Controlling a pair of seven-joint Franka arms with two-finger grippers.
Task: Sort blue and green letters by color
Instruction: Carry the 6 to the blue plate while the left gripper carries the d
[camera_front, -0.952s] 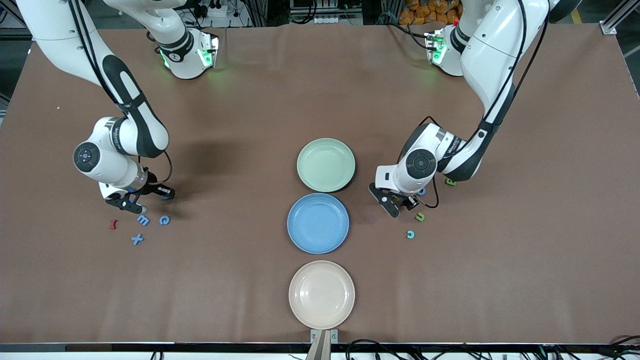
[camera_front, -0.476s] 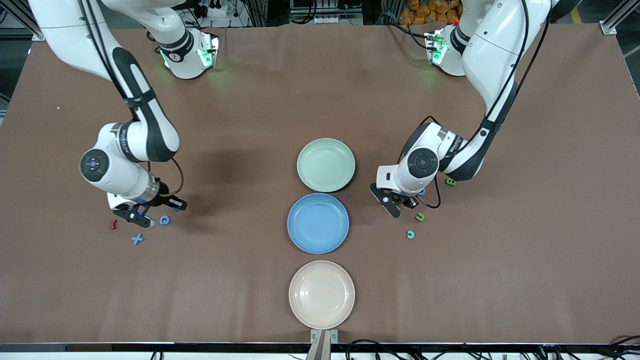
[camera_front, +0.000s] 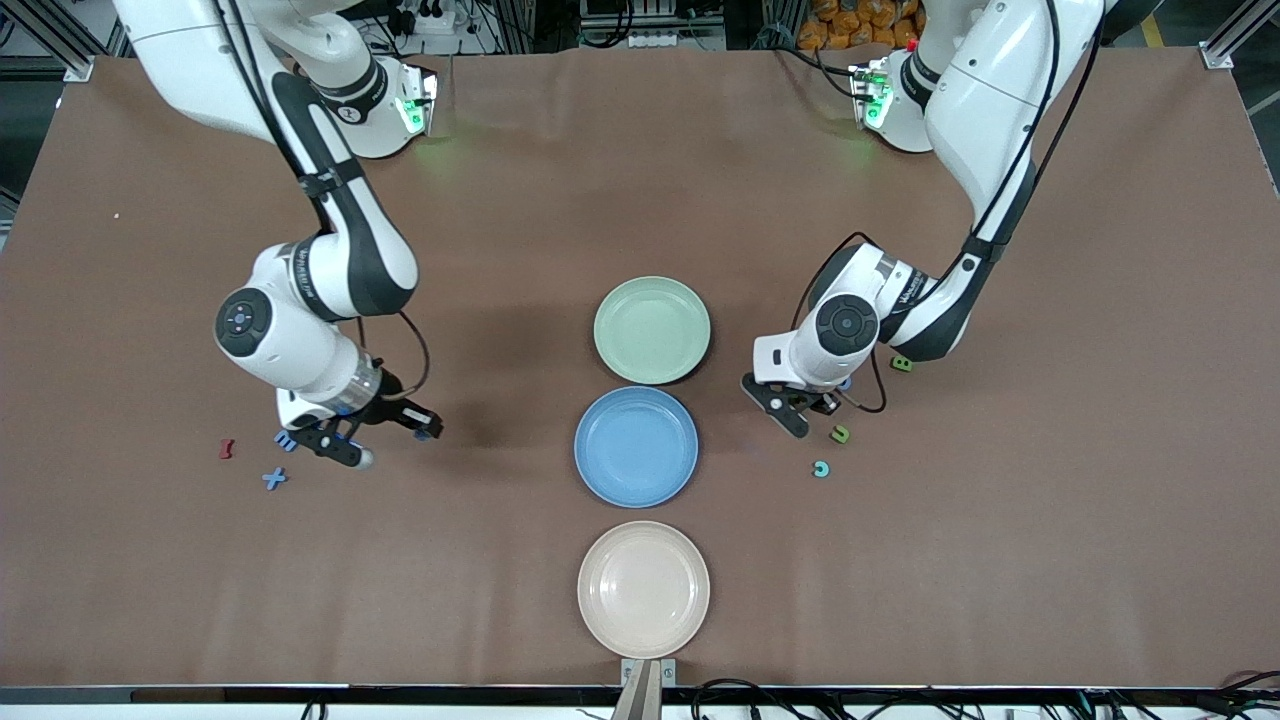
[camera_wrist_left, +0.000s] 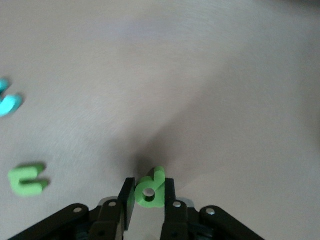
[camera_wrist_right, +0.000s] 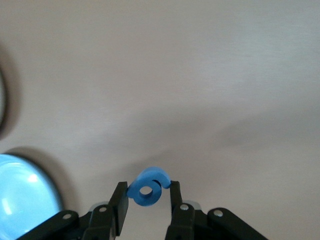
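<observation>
Blue and green letters: we list a blue cross (camera_front: 274, 479) and a blue piece (camera_front: 286, 440) at the table's right-arm end, at about 9 o'clock from the blue plate (camera_front: 636, 446). At its 3 o'clock lie a teal ring (camera_front: 821, 469) and two green pieces (camera_front: 840, 434) (camera_front: 901, 364). The right gripper (camera_wrist_right: 146, 195) pinches a blue letter (camera_wrist_right: 147, 187) over the table. The left gripper (camera_wrist_left: 148, 194) clamps a green letter (camera_wrist_left: 150, 187).

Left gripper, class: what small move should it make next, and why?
Probably lift straight up. The left gripper is shut on a green letter low over the table, and the green plate is empty. A lift lets it clear the loose green letter nearby before carrying toward that plate.
</observation>
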